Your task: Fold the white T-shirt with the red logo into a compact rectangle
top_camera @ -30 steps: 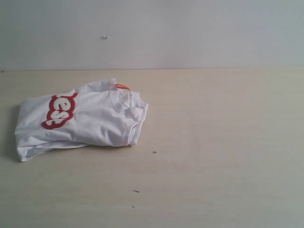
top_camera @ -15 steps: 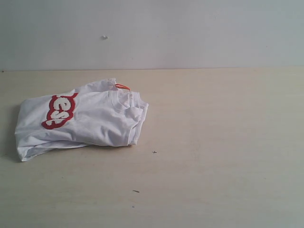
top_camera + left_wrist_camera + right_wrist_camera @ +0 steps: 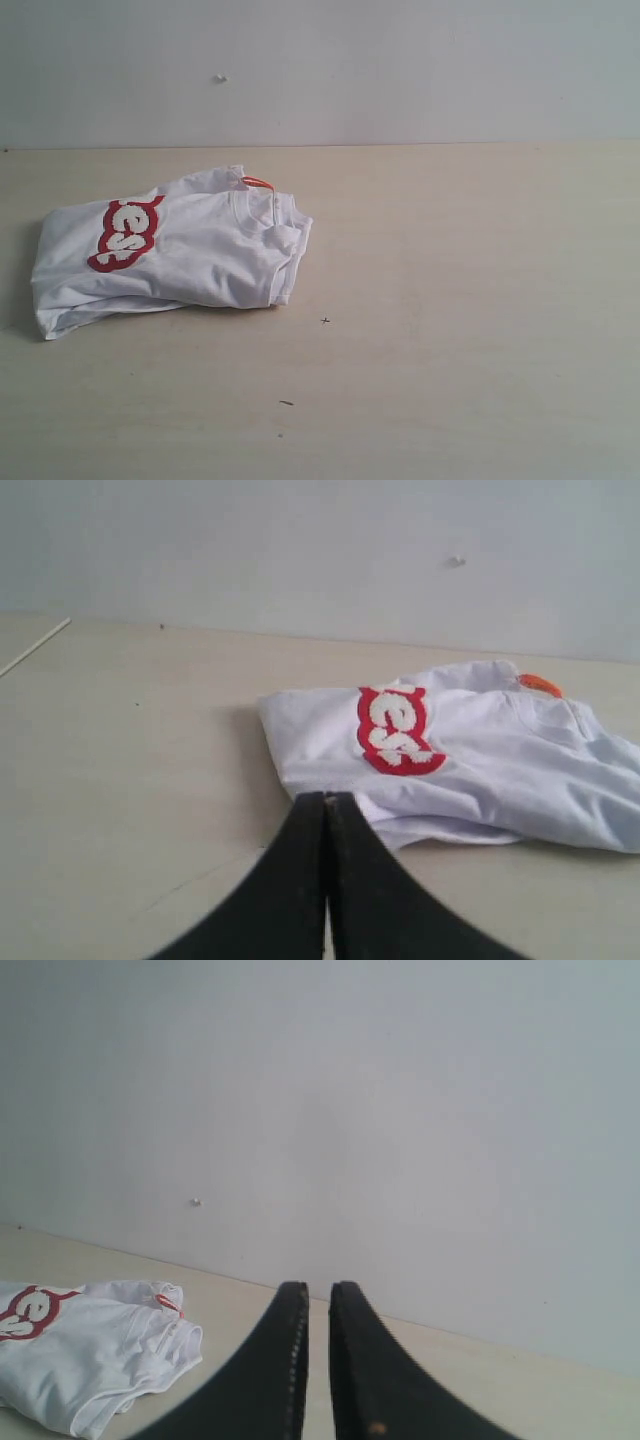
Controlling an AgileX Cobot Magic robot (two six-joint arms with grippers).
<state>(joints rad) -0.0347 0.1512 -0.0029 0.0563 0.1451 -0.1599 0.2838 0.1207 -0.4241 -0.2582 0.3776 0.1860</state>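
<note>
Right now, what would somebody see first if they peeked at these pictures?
The folded white cotton T-shirt lying on the left side of the pale wooden table catches the eye first. On it, the bright red patch with puffy white letters stands out, and a small orange tag peeks out at its far edge.

White T-shirt [image 3: 200,260]: folded into a rumpled rectangle, flat near the tabletop's [image 3: 450,300] left edge. Red logo [image 3: 127,233]: partly visible on top.

The white T-shirt [image 3: 180,250] blocks the left of the table [image 3: 450,300]; everywhere else lies open.
</note>
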